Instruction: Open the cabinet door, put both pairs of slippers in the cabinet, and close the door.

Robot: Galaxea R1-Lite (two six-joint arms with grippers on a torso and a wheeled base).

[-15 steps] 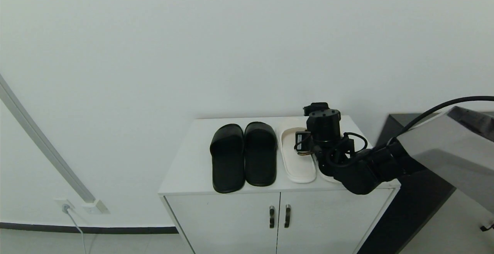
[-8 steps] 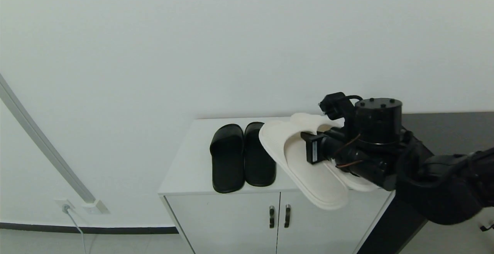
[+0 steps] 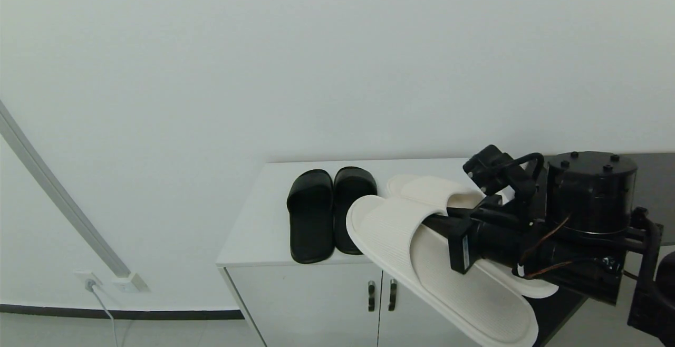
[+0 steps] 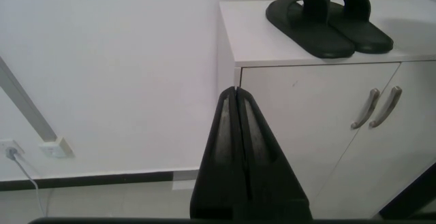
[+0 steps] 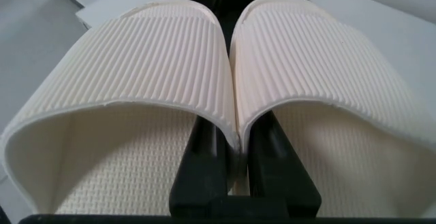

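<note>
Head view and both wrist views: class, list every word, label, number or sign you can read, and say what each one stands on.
No text in these views can be read.
A pale sticker on the side of the right hand: too small to read.
The black slippers, white slippers, cabinet doors and wall socket: no print visible.
</note>
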